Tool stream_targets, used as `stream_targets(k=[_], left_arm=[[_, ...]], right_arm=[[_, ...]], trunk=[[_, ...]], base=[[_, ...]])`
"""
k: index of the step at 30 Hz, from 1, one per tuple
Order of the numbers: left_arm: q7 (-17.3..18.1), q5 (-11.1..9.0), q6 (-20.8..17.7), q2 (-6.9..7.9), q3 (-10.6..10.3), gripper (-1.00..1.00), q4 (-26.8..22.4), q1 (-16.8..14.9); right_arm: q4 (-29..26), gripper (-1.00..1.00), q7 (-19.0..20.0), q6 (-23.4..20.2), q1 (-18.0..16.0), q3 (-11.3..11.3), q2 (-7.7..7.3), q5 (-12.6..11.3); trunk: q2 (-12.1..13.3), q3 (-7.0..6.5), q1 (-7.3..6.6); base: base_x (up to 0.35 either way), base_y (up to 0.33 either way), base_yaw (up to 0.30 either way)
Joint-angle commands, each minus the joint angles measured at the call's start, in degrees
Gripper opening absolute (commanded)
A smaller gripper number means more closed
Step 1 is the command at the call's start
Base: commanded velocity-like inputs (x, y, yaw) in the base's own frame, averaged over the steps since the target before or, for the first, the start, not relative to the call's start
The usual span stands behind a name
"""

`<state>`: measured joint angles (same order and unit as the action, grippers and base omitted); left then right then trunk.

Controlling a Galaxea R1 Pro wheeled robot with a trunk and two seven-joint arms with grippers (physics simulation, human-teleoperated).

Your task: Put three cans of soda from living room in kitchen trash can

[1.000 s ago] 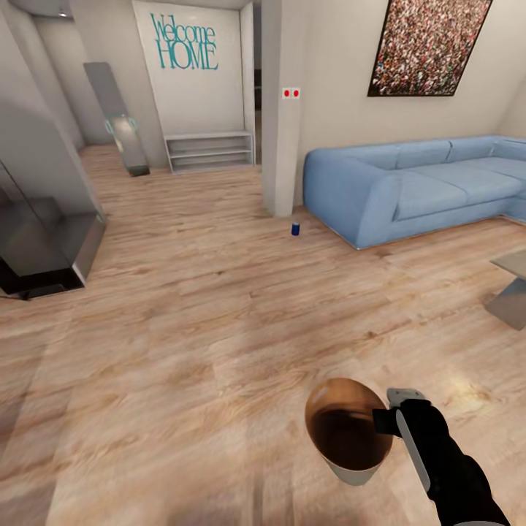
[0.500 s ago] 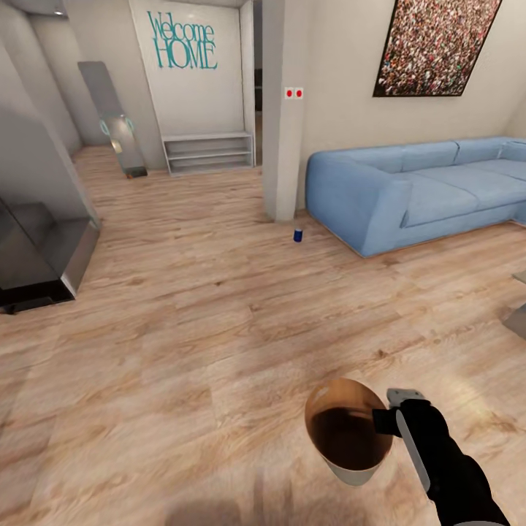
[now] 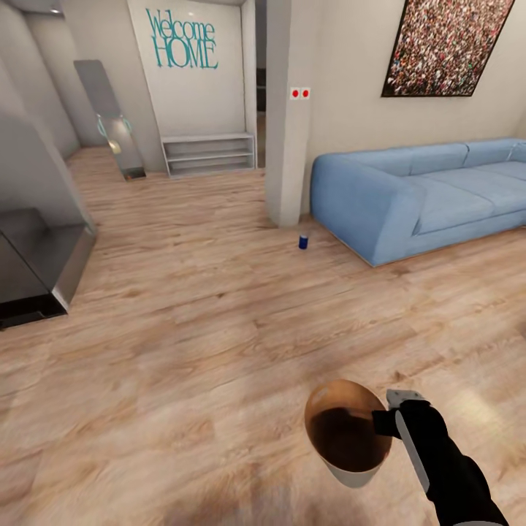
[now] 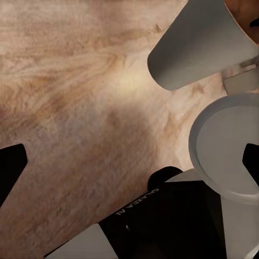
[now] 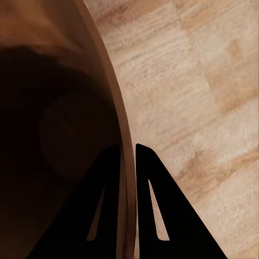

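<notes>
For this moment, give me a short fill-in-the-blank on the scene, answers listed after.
1. The right gripper is clamped on the bin's ____.
2. The blue can stands on the ____.
3. The sofa is light ____.
4. The wall lettering reads "Welcome ____".

Missing words: rim; floor; blue; HOME
</notes>
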<state>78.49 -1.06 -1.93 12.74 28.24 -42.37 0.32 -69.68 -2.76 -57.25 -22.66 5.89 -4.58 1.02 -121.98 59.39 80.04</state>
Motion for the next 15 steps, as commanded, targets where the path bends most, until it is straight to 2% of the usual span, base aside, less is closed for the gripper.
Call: stream_targets(k=[1,15], left_arm=[[0.0,0.0,0.0,0.0,-0.01,1.0,0.0,0.01],[0.05,0.0,0.0,0.0,0.01,1.0,0.0,-0.03]], right_arm=[[0.02,-1.0,0.31,0.04,-0.02,0.0,0.01,-0.67],[0.16,-1.0,0.31,0.04,-0.02,0.0,0.01,-0.67]], trunk=[[0.0,-0.01,0.0],[0.0,-0.01,0.0]], base=[[0.342,0.111,0.0],[0.342,0.111,0.0]])
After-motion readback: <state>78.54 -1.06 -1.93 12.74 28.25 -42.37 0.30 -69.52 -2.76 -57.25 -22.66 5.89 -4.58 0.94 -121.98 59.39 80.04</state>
